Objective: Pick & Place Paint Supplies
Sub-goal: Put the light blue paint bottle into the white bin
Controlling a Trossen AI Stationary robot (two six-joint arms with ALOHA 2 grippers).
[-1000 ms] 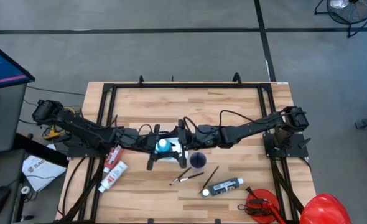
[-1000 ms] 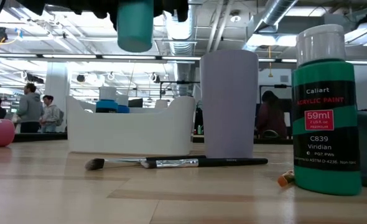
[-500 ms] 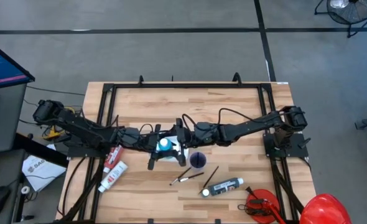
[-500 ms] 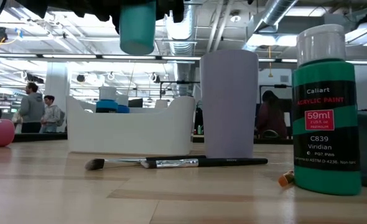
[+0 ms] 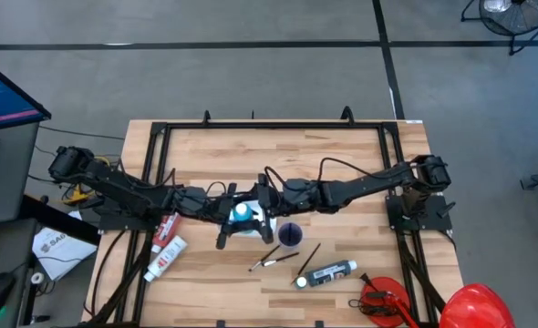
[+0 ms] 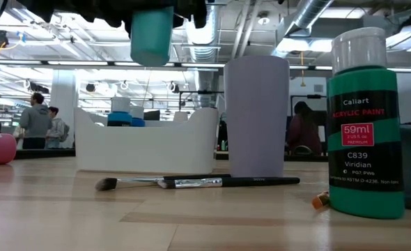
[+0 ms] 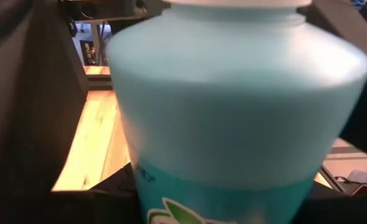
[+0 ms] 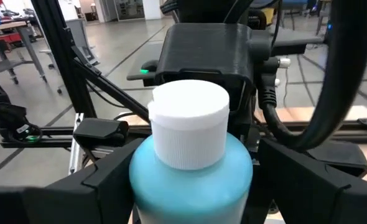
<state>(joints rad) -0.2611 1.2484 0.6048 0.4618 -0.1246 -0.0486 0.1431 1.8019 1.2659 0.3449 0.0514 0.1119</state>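
The light blue bottle (image 5: 241, 212) with a white cap (image 8: 190, 130) hangs upright in mid-air (image 6: 152, 35) over the white bin (image 6: 146, 148). My left gripper (image 5: 228, 215) reaches in from the table's left and is shut on it. My right gripper (image 5: 260, 208) comes from the right, open, with its fingers (image 8: 109, 177) on either side of the bottle's shoulder. On the table lie three brushes (image 5: 274, 258), a black tube with a white cap (image 5: 325, 273), a red tube (image 5: 167, 226) and a white tube with a red label (image 5: 164, 260). My left gripper pinches the bottle's body (image 7: 127, 124) between its two fingers, level, from the table's left. The bottle stands upright in the hold, lifted clear above the bin. My right gripper has a finger (image 8: 308, 165) close to each side of the bottle; whether they touch it I cannot tell.
A purple cup (image 5: 290, 234) stands right of the bin. A green paint bottle (image 6: 364, 122) stands close to the low camera, with a brush (image 6: 198, 182) lying in front of bin and cup. The red tool (image 5: 383, 301) and red dome (image 5: 474, 305) sit at the near right corner.
My right gripper has edged down, still open around the bottle. The bottle has sunk a little toward the bin, still upright in the left gripper.
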